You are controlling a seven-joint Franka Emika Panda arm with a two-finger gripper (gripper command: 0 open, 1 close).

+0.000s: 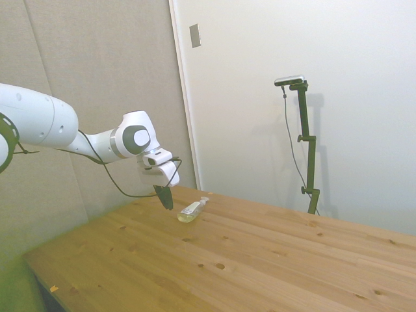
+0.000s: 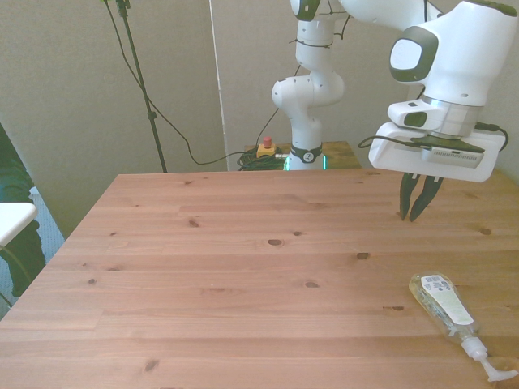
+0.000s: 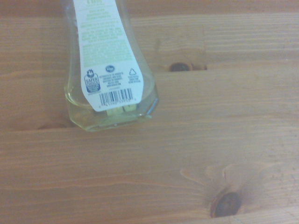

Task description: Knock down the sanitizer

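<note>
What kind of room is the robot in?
Probably a robot test lab: a white arm mounted behind a bare wooden table, cables by the arm's base, plain walls, and one sanitizer lying on its side.

We see the sanitizer (image 2: 444, 304) as clear glossy plastic with a white paper label (image 3: 108, 65), on a matt, knotty wooden table (image 2: 243, 267); the arm's shell (image 2: 454, 49) looks smooth glossy white plastic.

The wooden table (image 2: 243, 267) is made of pale, knotty planks joined side by side. The sanitizer (image 2: 448, 309) lies flat on its side on it, near the corner at the front view's lower right, its white pump top (image 2: 486, 364) pointing toward the near edge. Its white label (image 3: 103, 51) with a barcode faces up, with yellowish liquid inside the bottle.
</note>
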